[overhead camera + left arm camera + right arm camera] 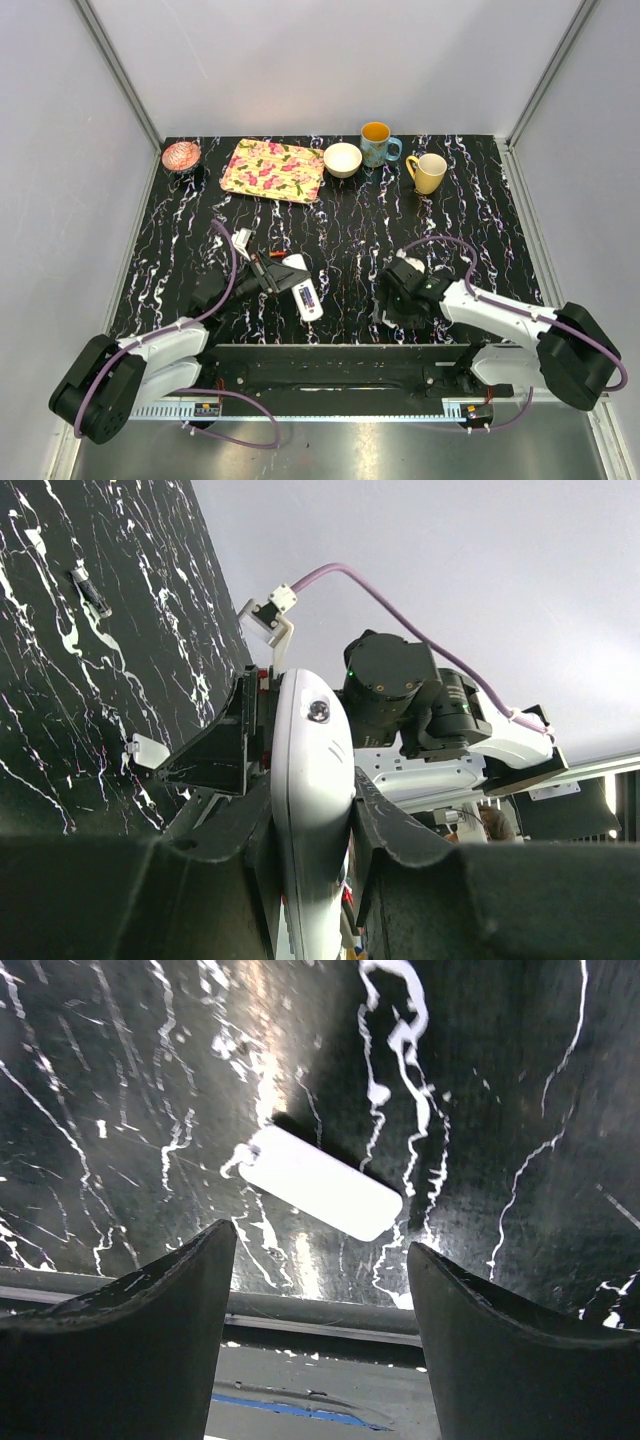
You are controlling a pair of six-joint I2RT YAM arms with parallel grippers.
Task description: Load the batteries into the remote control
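The left jaws are clenched on the sides of the one white remote control (pixel 312 770), near the front middle of the black marbled surface (pixel 350 215). The right jaws are released, wide open over one small white cover (pixel 320 1182). One battery (pixel 92 590) lies loose. Behind stand a blue mug (pixel 378 145) and a yellow mug (pixel 428 172).

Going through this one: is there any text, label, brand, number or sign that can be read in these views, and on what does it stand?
No text can be read in any view.
Screen of the remote control: coloured marks, too small to read.
Small stickers on the arms' base rail: too small to read.
The white cover piece: blank on the face that shows.
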